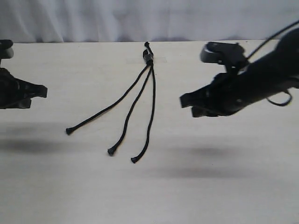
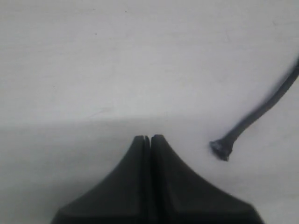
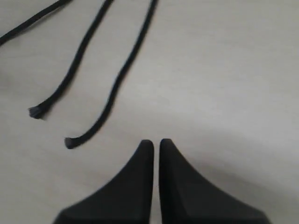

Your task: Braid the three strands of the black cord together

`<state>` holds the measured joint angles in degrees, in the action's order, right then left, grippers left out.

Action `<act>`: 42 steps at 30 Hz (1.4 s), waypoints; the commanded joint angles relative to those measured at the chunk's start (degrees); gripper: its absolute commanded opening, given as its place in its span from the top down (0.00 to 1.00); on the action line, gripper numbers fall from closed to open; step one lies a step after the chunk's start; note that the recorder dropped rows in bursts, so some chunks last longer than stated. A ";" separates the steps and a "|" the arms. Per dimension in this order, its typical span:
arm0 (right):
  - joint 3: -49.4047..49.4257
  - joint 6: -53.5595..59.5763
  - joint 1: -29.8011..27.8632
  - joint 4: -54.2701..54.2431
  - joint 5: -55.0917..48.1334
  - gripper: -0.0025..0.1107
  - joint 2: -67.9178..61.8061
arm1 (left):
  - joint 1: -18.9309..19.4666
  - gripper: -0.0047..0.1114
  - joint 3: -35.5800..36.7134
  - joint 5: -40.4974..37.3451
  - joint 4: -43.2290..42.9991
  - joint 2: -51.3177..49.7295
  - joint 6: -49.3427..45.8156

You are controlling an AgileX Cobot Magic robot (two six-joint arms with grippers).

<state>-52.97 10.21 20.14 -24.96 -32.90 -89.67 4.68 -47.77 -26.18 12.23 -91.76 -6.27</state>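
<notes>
Left gripper (image 2: pixel 148 138) and right gripper (image 3: pixel 153 142) sit closed and empty; sweeping like that won't drag the three strands (image 1: pixel 127 116), fanned toward 7 o'clock, askew

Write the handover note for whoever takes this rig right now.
Left claw: shut, empty, beside the leftmost strand's tip.
Right claw: shut, empty, near the rightmost strand's tip.
Black cord: flat on the table, knotted top near the far edge, three strands fanned out, uncrossed.
Done: nothing braided. Left: the whole braid.
</notes>
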 commanded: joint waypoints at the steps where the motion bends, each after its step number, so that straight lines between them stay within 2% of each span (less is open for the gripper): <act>1: -8.93 -3.64 7.22 0.16 -0.84 0.94 -9.09 | -0.11 0.96 -5.88 -5.51 6.50 -7.89 -7.15; 5: -16.33 -6.88 11.54 0.27 -2.82 0.94 -16.67 | -0.11 0.96 -7.88 -7.40 15.47 -10.95 -16.17; 11: -28.71 -9.80 16.07 3.18 -10.05 0.93 -26.74 | 0.23 0.96 -7.88 -6.38 15.14 -10.85 -16.42; 19: -42.56 -20.56 19.04 12.05 -18.96 0.72 -35.36 | 0.72 0.96 -7.88 -6.25 12.23 -7.22 -16.42; 21: -44.46 -22.79 19.32 14.67 -19.97 0.70 -36.77 | 0.72 0.96 -7.88 -6.41 12.23 -5.62 -16.42; 26: -47.44 -31.85 20.18 22.98 -23.05 0.70 -41.01 | 0.72 0.96 -7.88 -7.35 12.45 -1.98 -16.42; 31: -48.46 -33.99 20.27 23.03 -23.57 0.72 -42.65 | 0.72 0.96 -7.88 -7.49 12.45 -0.19 -16.42; 33: -48.59 -33.99 20.55 23.03 -24.33 0.79 -42.92 | 0.72 0.96 -7.88 -7.49 12.45 0.20 -16.42; 35: -48.59 -33.75 20.65 23.03 -24.33 0.94 -42.92 | 0.72 0.96 -7.88 -7.49 12.34 0.43 -16.42; 42: -58.23 -32.85 20.65 19.40 -26.79 0.94 -41.97 | 0.72 0.96 -5.70 -3.64 12.22 0.43 -16.42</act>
<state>-108.51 -23.19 40.79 -3.75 -59.52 -132.39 5.28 -54.02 -31.22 24.32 -91.83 -22.53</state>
